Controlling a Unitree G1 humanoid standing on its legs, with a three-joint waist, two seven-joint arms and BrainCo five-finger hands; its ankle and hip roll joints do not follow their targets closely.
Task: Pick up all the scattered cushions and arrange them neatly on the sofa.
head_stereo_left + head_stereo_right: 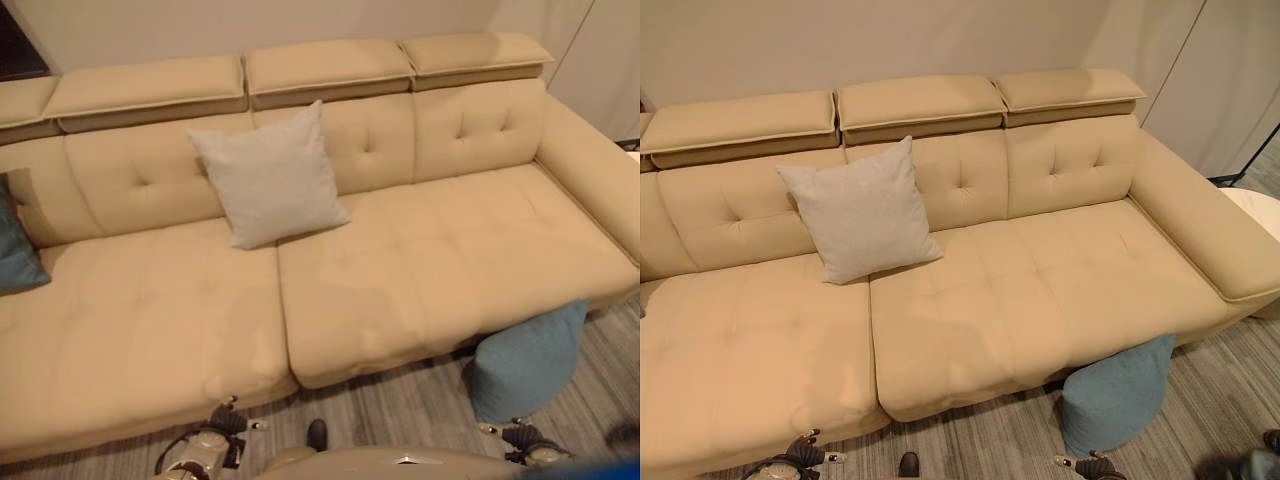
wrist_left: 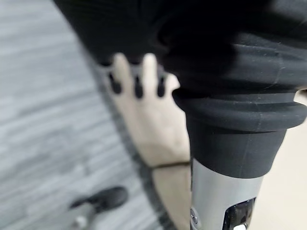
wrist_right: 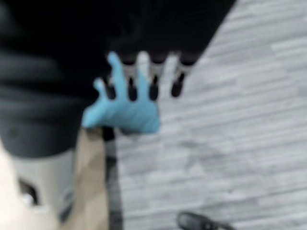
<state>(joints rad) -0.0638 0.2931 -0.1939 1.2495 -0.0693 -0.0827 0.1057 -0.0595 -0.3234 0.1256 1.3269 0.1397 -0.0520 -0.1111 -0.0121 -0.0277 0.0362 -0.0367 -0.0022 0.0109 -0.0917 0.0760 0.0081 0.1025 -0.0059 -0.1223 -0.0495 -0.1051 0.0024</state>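
Silver-fingered right hand [image 3: 144,79] open beside blue cushion [image 3: 122,112]

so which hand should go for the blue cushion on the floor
Probably the right hand: it hangs low just beside the blue cushion, which leans on the sofa front at the robot's right. The left hand sits far over to the other side.

On the left hand [image 2: 139,76], upper centre of the left wrist view: pale silver fingers ending in dark oval tips. Across the top and right, a black ribbed cover [image 2: 230,120] in thick rubbery folds. Below it, a smooth silver-grey forearm tube [image 2: 211,191] with a small glossy dark inset at the bottom edge. On the right hand [image 3: 154,76]: the same silver, dark-tipped fingers. At upper left, a matching dark cover [image 3: 43,96], with silver-grey casing [image 3: 43,175] beneath.
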